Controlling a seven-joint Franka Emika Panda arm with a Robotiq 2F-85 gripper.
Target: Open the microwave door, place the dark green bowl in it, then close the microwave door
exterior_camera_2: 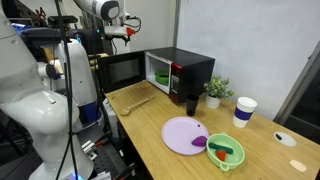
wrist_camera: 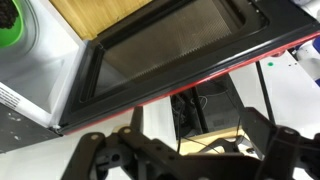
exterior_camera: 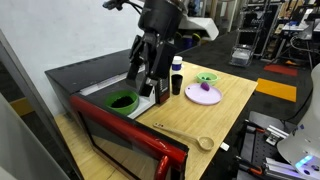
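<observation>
Claw (wrist_camera: 185,150) wide; grn bowl (exterior_camera: 121,101) in microwave (exterior_camera: 85,73)

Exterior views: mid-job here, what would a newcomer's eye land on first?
The big glossy red-fronted microwave at the end of the wooden table, with its red-framed dark-glass door swung wide open. Inside its white cavity sits the small round dark green bowl. The robot's black gripper hangs open and empty close beside the opening.
</observation>
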